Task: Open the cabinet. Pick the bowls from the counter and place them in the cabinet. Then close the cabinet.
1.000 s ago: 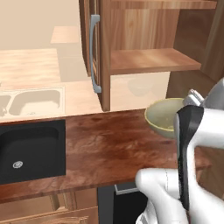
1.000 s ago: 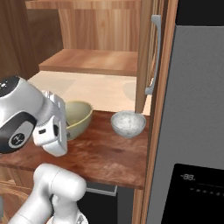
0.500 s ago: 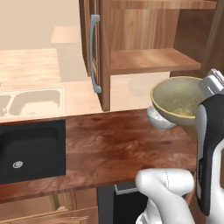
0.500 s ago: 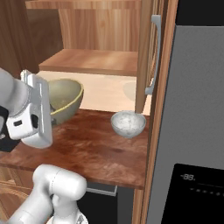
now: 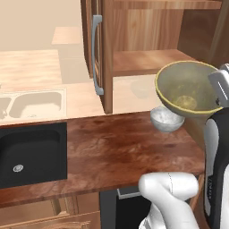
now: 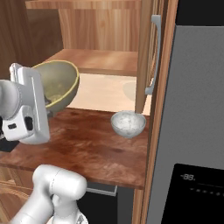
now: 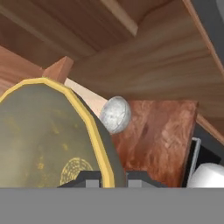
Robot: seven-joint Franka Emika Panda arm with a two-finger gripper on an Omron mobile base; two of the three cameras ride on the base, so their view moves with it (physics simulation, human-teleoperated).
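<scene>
The cabinet stands open, its left door (image 5: 99, 53) swung out with a grey bar handle, its wooden shelf (image 5: 147, 61) bare. My gripper (image 7: 107, 178) is shut on the rim of the olive-yellow bowl (image 5: 188, 89), which it holds tilted in the air, above the counter (image 5: 112, 147) and just in front of the shelf. In the right base view that bowl (image 6: 59, 83) hangs beside my white hand. The white-grey bowl (image 5: 166, 119) sits on the counter below it, by the back edge; the same white-grey bowl (image 6: 127, 123) rests near the right door (image 6: 146, 57).
A black sink (image 5: 31, 154) is set into the counter at the left. Behind it is a shiny tan wall that reflects the counter and the sink. A grey fridge (image 6: 197, 109) walls off the right side. The right door's handle (image 6: 154, 54) juts out over the counter.
The olive-yellow bowl has risen off the counter with my gripper, from beside the white-grey bowl up to about shelf height. The white-grey bowl has stayed put.
</scene>
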